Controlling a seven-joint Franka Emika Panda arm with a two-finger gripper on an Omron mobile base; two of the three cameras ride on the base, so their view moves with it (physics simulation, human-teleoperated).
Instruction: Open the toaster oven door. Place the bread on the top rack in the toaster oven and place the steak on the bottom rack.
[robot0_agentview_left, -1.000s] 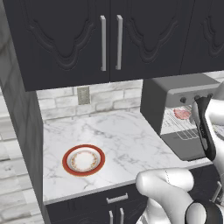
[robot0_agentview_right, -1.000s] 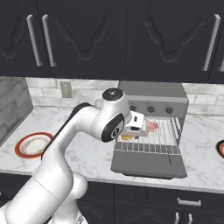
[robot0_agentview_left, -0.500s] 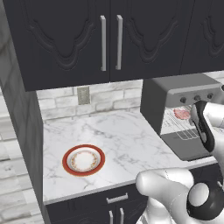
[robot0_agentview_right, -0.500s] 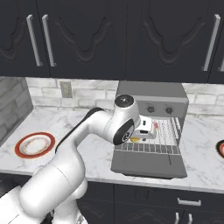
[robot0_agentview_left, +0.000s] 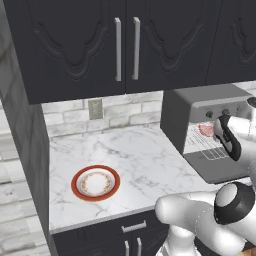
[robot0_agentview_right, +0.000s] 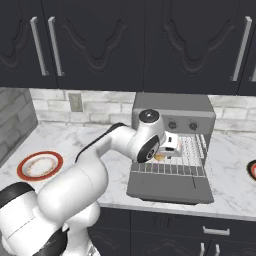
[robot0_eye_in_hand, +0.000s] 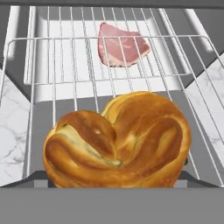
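Observation:
The grey toaster oven (robot0_agentview_right: 172, 107) stands on the counter with its door (robot0_agentview_right: 170, 187) folded down flat in front. My gripper (robot0_agentview_right: 169, 149) is at the oven mouth, shut on the bread (robot0_agentview_right: 160, 157). In the hand view the golden-brown bread (robot0_eye_in_hand: 118, 140) fills the foreground and hides my fingertips. It is at the front edge of the upper wire rack (robot0_eye_in_hand: 57, 65); whether it rests on the rack I cannot tell. The pinkish steak (robot0_eye_in_hand: 122, 46) lies flat below, toward the back of the oven. The steak (robot0_agentview_left: 205, 130) also shows in the left base view.
A red-rimmed plate (robot0_agentview_left: 95, 182) sits on the marble counter left of the oven. A black-rimmed dish (robot0_agentview_right: 251, 170) with a red inside shows at the right edge. Dark wall cabinets (robot0_agentview_left: 125, 45) hang close above the oven. My arm reaches across the lowered door (robot0_agentview_left: 220, 170).
My arm has swung right, toward the oven opening, carrying the bread with it. The steak and the door have not moved.

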